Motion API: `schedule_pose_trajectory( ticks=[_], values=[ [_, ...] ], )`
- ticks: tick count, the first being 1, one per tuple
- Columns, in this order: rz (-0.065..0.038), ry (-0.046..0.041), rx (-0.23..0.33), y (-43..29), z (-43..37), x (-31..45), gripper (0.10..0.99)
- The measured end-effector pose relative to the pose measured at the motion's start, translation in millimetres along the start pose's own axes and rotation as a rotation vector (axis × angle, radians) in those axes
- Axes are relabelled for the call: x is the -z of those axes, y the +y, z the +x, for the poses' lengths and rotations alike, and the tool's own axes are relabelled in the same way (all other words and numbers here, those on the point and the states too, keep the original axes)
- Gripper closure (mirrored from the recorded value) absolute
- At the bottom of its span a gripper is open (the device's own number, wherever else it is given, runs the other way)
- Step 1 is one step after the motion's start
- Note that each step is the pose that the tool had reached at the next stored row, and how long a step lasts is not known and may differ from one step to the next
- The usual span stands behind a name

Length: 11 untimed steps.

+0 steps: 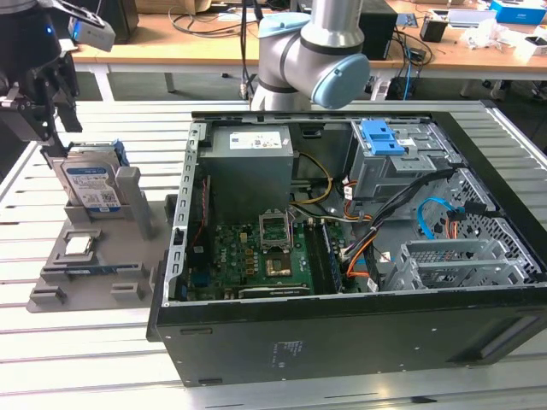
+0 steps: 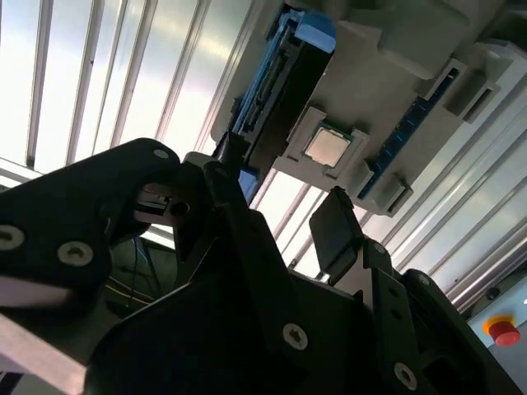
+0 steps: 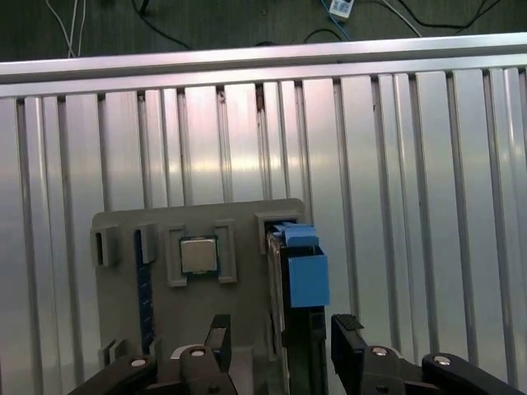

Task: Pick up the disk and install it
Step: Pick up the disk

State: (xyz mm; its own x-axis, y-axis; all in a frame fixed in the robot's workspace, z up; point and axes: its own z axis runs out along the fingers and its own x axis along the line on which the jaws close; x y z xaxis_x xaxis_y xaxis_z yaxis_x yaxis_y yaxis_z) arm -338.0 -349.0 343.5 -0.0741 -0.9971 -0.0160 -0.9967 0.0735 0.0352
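Observation:
The disk [image 1: 92, 186] stands on edge in a grey holder [image 1: 128, 213] at the exterior view's left. It is silver, with a white-and-blue label and a bright blue frame. My gripper [image 1: 49, 128] hangs just above its far top corner. In the first wrist view the disk [image 3: 300, 284] is edge-on, and the gripper [image 3: 282, 331] is open with one black finger on each side of it, not closed on it. The second wrist view shows the disk [image 2: 276, 90] ahead of the open gripper [image 2: 280, 185].
A small square chip [image 3: 198, 254] and a blue strip [image 3: 146, 280] sit in other slots of the grey holder. An open computer case [image 1: 342, 333] lies at the exterior view's right, with a blue-tabbed drive bay [image 1: 382, 138] at its back. The table [image 3: 395, 164] is ribbed metal.

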Motion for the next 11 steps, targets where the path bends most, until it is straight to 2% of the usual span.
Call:
schedule_pose_trajectory(
  ticks=[4, 8, 11],
  values=[
    [0.000, 0.0001, -0.001, 6.2, -6.2, -4.7, 0.486],
    [0.000, 0.0001, 0.002, 6.2, -6.6, -12.9, 0.486],
    [-0.001, 0.0013, 0.038, 6.2, -10.4, -21.0, 0.486]
  ],
)
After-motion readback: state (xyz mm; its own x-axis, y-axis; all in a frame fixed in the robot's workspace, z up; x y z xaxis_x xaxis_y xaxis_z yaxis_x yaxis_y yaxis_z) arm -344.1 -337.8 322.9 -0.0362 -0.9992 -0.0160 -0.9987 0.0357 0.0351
